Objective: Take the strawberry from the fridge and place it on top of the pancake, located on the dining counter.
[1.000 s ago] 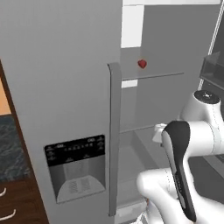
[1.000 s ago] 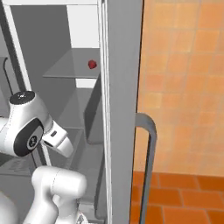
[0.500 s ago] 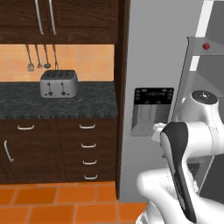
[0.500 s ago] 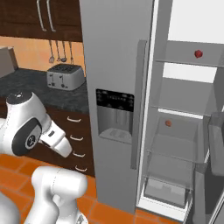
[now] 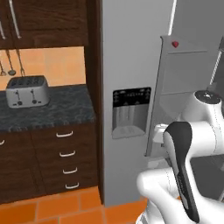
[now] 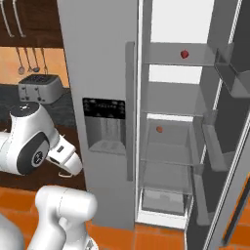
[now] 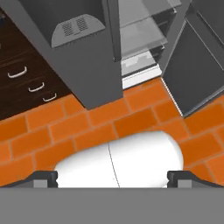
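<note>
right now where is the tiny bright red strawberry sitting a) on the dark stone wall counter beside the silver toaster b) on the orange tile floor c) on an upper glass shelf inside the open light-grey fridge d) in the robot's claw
c: the tiny bright red strawberry rests on an upper glass shelf inside the open light-grey fridge, above a small orange item on a lower shelf.
</note>
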Motion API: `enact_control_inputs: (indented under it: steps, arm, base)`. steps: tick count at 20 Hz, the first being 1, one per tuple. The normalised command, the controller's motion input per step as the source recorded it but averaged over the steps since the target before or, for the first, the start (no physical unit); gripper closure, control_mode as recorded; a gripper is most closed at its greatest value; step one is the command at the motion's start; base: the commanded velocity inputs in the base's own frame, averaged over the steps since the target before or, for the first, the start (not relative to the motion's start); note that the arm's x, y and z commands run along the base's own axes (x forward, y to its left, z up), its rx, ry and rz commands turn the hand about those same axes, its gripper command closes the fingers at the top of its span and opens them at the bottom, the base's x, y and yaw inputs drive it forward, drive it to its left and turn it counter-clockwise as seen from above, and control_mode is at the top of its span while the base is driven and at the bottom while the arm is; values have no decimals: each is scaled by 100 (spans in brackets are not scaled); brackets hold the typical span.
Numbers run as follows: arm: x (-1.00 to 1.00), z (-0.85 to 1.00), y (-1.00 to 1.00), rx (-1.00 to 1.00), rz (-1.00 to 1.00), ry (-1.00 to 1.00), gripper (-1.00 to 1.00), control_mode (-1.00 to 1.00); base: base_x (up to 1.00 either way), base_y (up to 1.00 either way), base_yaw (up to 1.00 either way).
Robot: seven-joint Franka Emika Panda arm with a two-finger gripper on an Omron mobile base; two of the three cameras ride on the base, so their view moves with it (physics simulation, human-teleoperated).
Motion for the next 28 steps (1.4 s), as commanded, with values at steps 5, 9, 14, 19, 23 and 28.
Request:
enact_control_inputs:
  steps: [5, 9, 14, 19, 23, 28]
  arm:
    - [0, 0, 0, 0, 0, 0, -100, 100]
    - [0, 0, 0, 0, 0, 0, -100, 100]
    - [0, 0, 0, 0, 0, 0, -100, 100]
    - [0, 0, 0, 0, 0, 0, -100, 100]
    - [0, 0, 0, 0, 0, 0, -100, 100]
    - [0, 0, 0, 0, 0, 0, -100, 100]
  base:
    - [51, -39, -35]
    - [78, -67, 0]
    - [36, -33, -1]
    - [48, 0, -5]
    - [59, -20, 0]
    - [1, -39, 0]
